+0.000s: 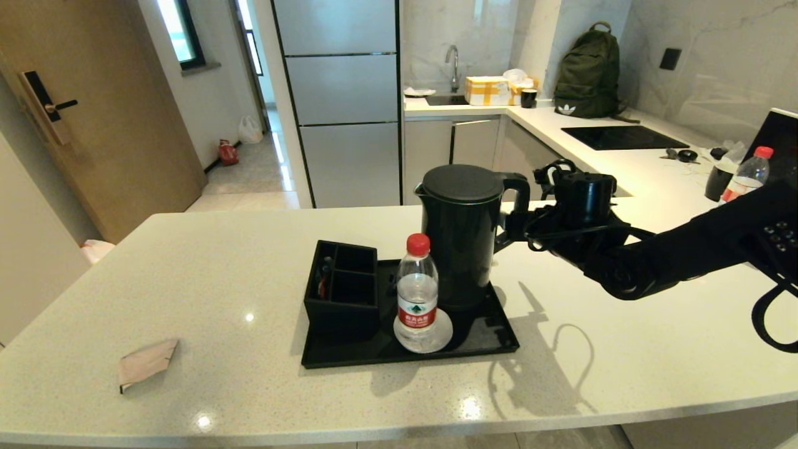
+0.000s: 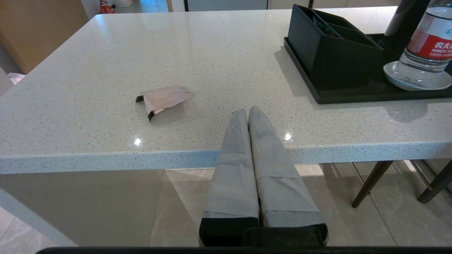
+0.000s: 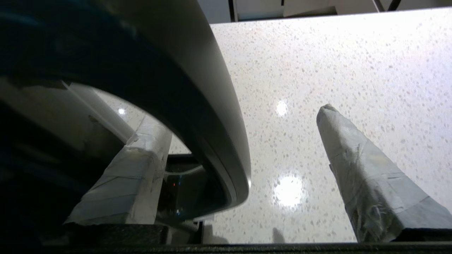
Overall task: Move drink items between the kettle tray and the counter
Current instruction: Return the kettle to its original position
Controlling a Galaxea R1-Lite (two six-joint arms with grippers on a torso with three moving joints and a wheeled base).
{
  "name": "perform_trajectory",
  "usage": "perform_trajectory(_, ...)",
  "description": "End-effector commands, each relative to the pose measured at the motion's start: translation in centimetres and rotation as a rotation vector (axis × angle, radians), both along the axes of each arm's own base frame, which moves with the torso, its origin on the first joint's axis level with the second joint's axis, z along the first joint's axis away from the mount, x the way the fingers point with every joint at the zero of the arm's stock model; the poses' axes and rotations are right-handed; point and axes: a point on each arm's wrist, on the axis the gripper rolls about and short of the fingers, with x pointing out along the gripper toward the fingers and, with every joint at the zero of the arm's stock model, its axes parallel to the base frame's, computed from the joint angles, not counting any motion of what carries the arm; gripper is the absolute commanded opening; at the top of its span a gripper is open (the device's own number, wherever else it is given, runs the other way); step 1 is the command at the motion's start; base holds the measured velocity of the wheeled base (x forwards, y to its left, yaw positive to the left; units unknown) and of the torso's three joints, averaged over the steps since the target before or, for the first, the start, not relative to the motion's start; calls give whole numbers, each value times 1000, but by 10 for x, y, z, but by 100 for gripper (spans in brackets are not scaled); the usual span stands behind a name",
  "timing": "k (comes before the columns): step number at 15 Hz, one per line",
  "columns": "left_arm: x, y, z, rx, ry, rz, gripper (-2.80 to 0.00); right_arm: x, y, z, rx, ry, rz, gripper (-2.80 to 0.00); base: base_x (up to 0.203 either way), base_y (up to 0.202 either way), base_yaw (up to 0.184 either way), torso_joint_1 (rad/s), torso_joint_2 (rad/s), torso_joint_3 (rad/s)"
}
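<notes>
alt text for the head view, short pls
The right gripper reaches from the right to the loop handle of a black kettle standing on a black tray on a pale counter. The tray also holds a divided box and a water bottle on a saucer; a pink sachet lies on the counter to the left.

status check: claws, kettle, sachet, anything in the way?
Right claw open, straddling kettle handle. Left claw shut, parked at counter edge. Kettle on tray; sachet on counter. Water bottle stands close beside kettle.
</notes>
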Motion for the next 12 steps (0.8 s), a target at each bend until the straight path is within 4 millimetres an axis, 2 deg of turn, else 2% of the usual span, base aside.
perform_trajectory(1,0,0,0,0,1,0,-280,-14,-5,7,14,5,-3,0,0,0,0,0,0,0)
perform_trajectory(4,0,0,0,0,0,0,-280,-36,-12,11,23,10,1,0,0,0,0,0,0,0)
perform_trajectory(8,0,0,0,0,1,0,-280,-38,-14,11,22,15,-4,0,0,0,0,0,0,0)
perform_trajectory(9,0,0,0,0,1,0,-280,-44,-20,18,22,15,-14,0,0,0,0,0,0,0)
perform_trajectory(10,0,0,0,0,0,0,-280,-55,-27,36,29,-7,-27,0,0,0,0,0,0,0)
perform_trajectory(12,0,0,0,0,1,0,-280,-97,-49,89,55,-92,-57,0,0,0,0,0,0,0)
